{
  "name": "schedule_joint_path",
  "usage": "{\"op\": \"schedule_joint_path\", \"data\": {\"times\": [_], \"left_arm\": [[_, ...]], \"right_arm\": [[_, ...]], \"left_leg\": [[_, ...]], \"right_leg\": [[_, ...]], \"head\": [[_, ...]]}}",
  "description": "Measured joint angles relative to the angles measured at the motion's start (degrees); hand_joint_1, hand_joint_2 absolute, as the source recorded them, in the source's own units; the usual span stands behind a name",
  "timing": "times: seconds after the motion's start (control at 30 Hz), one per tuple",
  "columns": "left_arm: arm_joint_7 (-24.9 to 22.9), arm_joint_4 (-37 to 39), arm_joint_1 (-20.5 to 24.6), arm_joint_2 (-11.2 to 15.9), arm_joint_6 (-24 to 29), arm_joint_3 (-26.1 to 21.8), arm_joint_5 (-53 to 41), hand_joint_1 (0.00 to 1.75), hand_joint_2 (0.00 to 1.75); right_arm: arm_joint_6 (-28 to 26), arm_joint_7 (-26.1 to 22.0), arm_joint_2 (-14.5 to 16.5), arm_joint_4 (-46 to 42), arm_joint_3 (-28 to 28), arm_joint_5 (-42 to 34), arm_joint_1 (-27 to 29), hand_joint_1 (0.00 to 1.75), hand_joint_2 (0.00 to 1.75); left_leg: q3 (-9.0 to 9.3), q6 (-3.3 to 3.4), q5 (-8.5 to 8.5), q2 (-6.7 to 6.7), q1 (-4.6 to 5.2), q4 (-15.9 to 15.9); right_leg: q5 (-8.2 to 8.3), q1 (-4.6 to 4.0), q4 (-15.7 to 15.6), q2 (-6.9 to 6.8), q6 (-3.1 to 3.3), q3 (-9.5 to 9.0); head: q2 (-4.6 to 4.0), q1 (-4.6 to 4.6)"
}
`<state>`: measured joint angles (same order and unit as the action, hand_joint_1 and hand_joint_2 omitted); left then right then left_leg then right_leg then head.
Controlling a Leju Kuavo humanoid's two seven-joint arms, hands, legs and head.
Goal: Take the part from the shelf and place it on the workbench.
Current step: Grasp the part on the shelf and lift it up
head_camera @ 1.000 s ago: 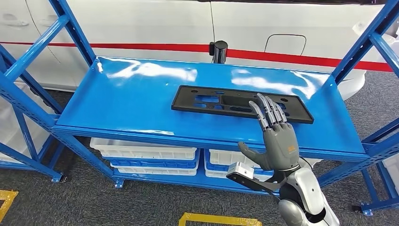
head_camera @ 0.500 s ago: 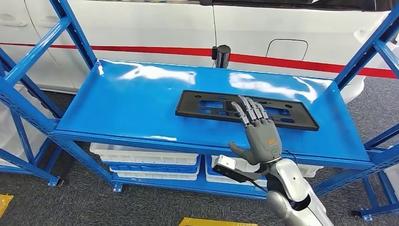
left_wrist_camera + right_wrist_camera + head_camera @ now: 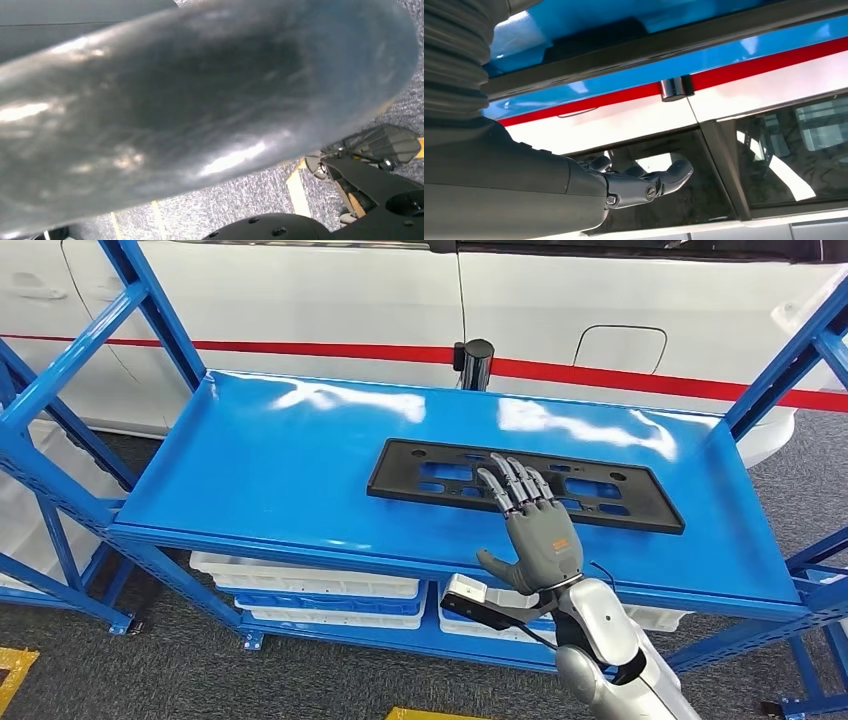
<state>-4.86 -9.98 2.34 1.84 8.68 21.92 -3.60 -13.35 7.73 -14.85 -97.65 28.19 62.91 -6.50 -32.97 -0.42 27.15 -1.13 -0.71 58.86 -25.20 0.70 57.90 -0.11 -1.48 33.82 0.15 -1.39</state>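
Flat black part (image 3: 525,484) lying lengthwise on the blue shelf (image 3: 270,470), right of centre. Right hand (image 3: 533,522) reaches in from the near edge, fingers (image 3: 510,480) extended and slightly spread over the part's near-middle, holding nothing; contact cannot be told. White bins (image 3: 305,575) on the lower tier; white car body (image 3: 300,310) with red stripe beyond

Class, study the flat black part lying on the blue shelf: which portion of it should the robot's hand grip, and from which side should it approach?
Probably the long front edge of the black part, approached from the shelf's open front. The part lies flat on the blue shelf, long side facing the robot; the right hand is extended there, fingers over that edge. The slots may offer extra purchase.
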Motion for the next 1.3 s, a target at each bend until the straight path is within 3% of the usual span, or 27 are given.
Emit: {"op": "schedule_joint_path", "data": {"times": [0.07,0.17,0.2,0.23,0.27,0.33,0.37,0.4,0.53,0.6,0.67,0.7,0.73,0.77,0.8,0.83,0.87,0.9,1.0,1.03,1.1,1.17,1.2,1.23,1.27,1.3], "left_arm": [[-0.1,0.0,0.0,0.0,0.0,0.0,-0.2,0.00,0.00],[-0.3,0.0,0.0,0.0,-0.1,0.1,-0.5,0.00,0.00],[-0.4,0.0,0.0,0.0,-0.1,0.2,-0.6,0.00,0.00],[-0.4,0.0,0.0,0.0,-0.1,0.3,-0.6,0.00,0.00],[-0.5,0.0,0.0,0.0,-0.1,0.3,-0.7,0.00,0.00],[-0.6,0.0,0.1,0.1,-0.1,0.4,-0.9,0.00,0.00],[-0.6,0.0,0.1,0.1,-0.1,0.4,-1.0,0.00,0.00],[-0.7,0.0,0.2,0.1,-0.1,0.4,-1.1,0.00,0.00],[-0.8,0.0,0.3,0.0,-0.1,0.6,-1.1,0.00,0.00],[-0.8,-0.1,0.4,0.0,-0.1,0.7,-1.2,0.00,0.00],[-0.8,-0.1,0.4,0.0,-0.1,0.8,-1.2,0.00,0.00],[-0.8,-0.1,0.4,0.0,-0.1,0.8,-1.2,0.00,0.00],[-0.8,-0.1,0.4,0.0,-0.1,0.8,-1.2,0.00,0.00],[-0.8,-0.1,0.4,0.0,-0.1,0.8,-1.2,0.00,0.00],[-0.8,-0.1,0.4,0.0,-0.2,0.8,-1.2,0.00,0.00],[-0.8,-0.1,0.4,0.0,-0.2,0.8,-1.2,0.00,0.00],[-0.8,-0.1,0.5,0.0,-0.2,0.8,-1.2,0.00,0.00],[-0.8,-0.1,0.6,0.0,-0.2,0.8,-1.2,0.00,0.00],[-0.9,-0.1,0.7,0.0,-0.3,0.8,-1.2,0.00,0.00],[-0.9,-0.1,0.7,0.0,-0.3,0.8,-1.1,0.00,0.00],[-0.8,-0.1,0.7,0.0,-0.3,0.8,-1.0,0.00,0.00],[-0.8,-0.1,0.7,0.0,-0.3,0.8,-0.7,0.00,0.00],[-0.8,-0.1,0.6,0.0,-0.3,0.8,-0.6,0.00,0.00],[-0.7,-0.1,0.6,0.0,-0.3,0.8,-0.6,0.00,0.00],[-0.7,-0.1,0.5,0.0,-0.3,0.8,-0.5,0.00,0.00],[-0.7,-0.1,0.4,0.0,-0.3,0.8,-0.5,0.00,0.00]], "right_arm": [[0.0,0.4,0.1,0.2,0.1,0.7,-0.2,0.00,1.75],[0.1,1.3,0.1,1.1,0.6,2.2,-0.4,0.00,1.75],[0.1,1.7,0.1,1.5,0.8,2.8,-0.4,0.00,1.75],[0.2,2.1,0.1,2.0,1.0,3.4,-0.5,0.00,1.75],[0.3,2.6,0.1,2.4,1.1,4.0,-0.5,0.00,1.75],[0.7,3.7,0.1,3.2,1.3,5.2,-0.7,0.00,1.75],[1.0,4.2,0.0,3.6,1.3,5.7,-0.9,0.00,1.75],[1.3,4.7,-0.1,4.0,1.3,6.2,-1.1,0.00,1.75],[1.6,6.0,-0.5,5.2,1.0,7.6,-1.6,0.00,1.75],[1.8,6.5,-0.8,5.8,0.7,8.1,-1.8,0.00,1.75],[2.2,6.8,-1.0,6.5,0.3,8.6,-1.8,0.00,1.75],[2.3,7.0,-1.1,7.0,0.1,8.7,-1.7,0.00,1.75],[2.5,7.0,-1.1,7.3,-0.1,8.8,-1.6,0.00,1.75],[2.7,7.1,-1.2,7.6,-0.2,8.9,-1.7,0.00,1.75],[3.0,7.2,-1.2,7.9,-0.3,9.1,-1.8,0.00,1.75],[3.4,7.4,-1.2,8.1,-0.4,9.5,-2.1,0.00,1.75],[4.1,7.7,-1.2,8.4,-0.4,10.0,-2.5,0.04,1.75],[4.9,8.2,-1.2,8.7,-0.3,10.6,-2.9,0.38,1.75],[7.3,10.0,-1.1,9.5,-0.1,13.0,-3.9,1.64,1.75],[8.1,10.5,-1.1,9.9,-0.1,13.7,-4.2,1.75,1.75],[9.5,11.2,-1.1,10.8,-0.1,14.6,-4.6,1.75,1.75],[10.6,11.5,-1.1,11.9,0.0,14.9,-4.9,1.75,1.75],[11.0,11.6,-1.1,12.4,0.0,14.9,-5.0,1.75,1.75],[11.2,11.6,-1.1,12.9,0.1,14.8,-5.1,1.75,1.75],[11.4,11.6,-1.1,13.3,0.1,14.8,-5.1,1.75,1.75],[11.5,11.6,-1.1,13.6,0.1,14.8,-5.2,1.75,1.75]], "left_leg": [[-1.10,-0.45,1.78,0.30,-0.09,3.2],[-6.77,-0.74,6.31,0.64,-0.13,14.2],[-8.12,-0.76,6.50,0.65,-0.12,16.1],[-8.39,-0.71,5.43,0.66,-0.13,15.7],[-7.55,-0.59,3.42,0.69,-0.13,13.2],[-4.12,-0.23,-0.81,0.83,-0.07,5.3],[-2.81,-0.02,-1.86,0.87,-0.01,2.5],[-2.10,0.20,-2.18,0.88,0.12,0.9],[-1.77,1.44,-2.11,0.71,0.25,-0.2],[-1.49,2.04,-2.15,0.72,-0.03,-0.5],[-1.43,2.36,-1.95,0.68,-0.05,-0.5],[-1.36,2.39,-1.83,0.63,-0.05,-0.5],[-1.22,2.35,-1.68,0.58,-0.08,-0.5],[-0.99,2.23,-1.51,0.52,-0.14,-0.5],[-0.69,2.03,-1.31,0.46,-0.23,-0.5],[-0.40,1.74,-1.05,0.42,-0.19,-0.5],[-0.19,1.38,-0.76,0.38,-0.11,-0.5],[-0.05,1.02,-0.52,0.36,0.01,-0.5],[0.40,0.07,-0.11,0.42,-0.07,-0.6],[0.41,-0.21,0.27,0.51,-0.18,-0.1],[-1.33,-0.61,2.63,0.71,-0.34,4.3],[-5.42,-0.78,6.07,0.83,-0.35,12.1],[-7.21,-0.83,6.85,0.83,-0.35,15.0],[-8.06,-0.81,6.49,0.84,-0.36,16.0],[-7.78,-0.74,5.04,0.85,-0.36,14.7],[-6.34,-0.62,2.78,0.88,-0.38,11.3]], "right_leg": [[-0.12,0.36,-0.3,-0.04,0.84,-0.66],[-0.66,0.18,-0.3,-0.09,1.70,-1.36],[-0.81,0.07,-0.3,-0.06,1.86,-1.56],[-0.99,0.01,-0.3,0.00,1.92,-1.82],[-1.21,-0.02,-0.3,0.07,1.91,-2.16],[-1.78,-0.18,-0.2,0.17,1.55,-2.82],[-2.04,-0.33,-0.2,0.20,1.28,-2.95],[-2.22,-0.47,-0.2,0.20,1.00,-3.00],[-2.89,-0.43,0.5,0.17,-0.07,-2.50],[-4.86,-0.35,5.3,0.17,-0.11,0.20],[-7.37,-0.17,13.3,0.17,-0.07,4.93],[-7.80,-0.03,15.9,0.17,-0.32,6.81],[-7.25,0.12,16.4,0.16,-0.81,7.62],[-5.79,0.28,14.4,0.15,-1.44,7.14],[-3.78,0.43,10.4,0.12,-2.10,5.59],[-1.88,0.53,6.1,0.04,-2.50,3.77],[-0.52,0.50,2.7,0.06,-2.47,2.16],[0.22,0.41,0.6,0.09,-2.10,1.11],[0.39,0.21,-0.2,0.25,-0.33,0.33],[0.34,0.32,-0.3,0.25,0.13,0.00],[0.17,0.62,-0.6,0.18,1.04,-0.77],[-0.16,0.36,-0.6,0.09,1.67,-1.18],[-0.29,0.23,-0.6,0.09,1.84,-1.35],[-0.43,0.14,-0.6,0.16,1.91,-1.52],[-0.58,0.10,-0.6,0.25,1.89,-1.77],[-0.79,0.10,-0.6,0.35,1.78,-2.09]], "head": [[0.00,-0.15],[0.00,-0.25],[0.00,-0.25],[0.00,-0.26],[0.00,-0.26],[0.00,-0.26],[0.00,-0.22],[0.00,-0.19],[0.00,-0.18],[0.00,-0.10],[0.00,-0.06],[0.00,-0.06],[0.00,-0.05],[0.00,-0.06],[0.00,-0.04],[0.00,-0.01],[0.00,0.01],[0.00,-0.02],[0.00,-0.05],[0.00,-0.10],[0.00,-0.30],[0.00,-0.40],[0.00,-0.39],[0.00,-0.39],[0.00,-0.40],[0.00,-0.40]]}}
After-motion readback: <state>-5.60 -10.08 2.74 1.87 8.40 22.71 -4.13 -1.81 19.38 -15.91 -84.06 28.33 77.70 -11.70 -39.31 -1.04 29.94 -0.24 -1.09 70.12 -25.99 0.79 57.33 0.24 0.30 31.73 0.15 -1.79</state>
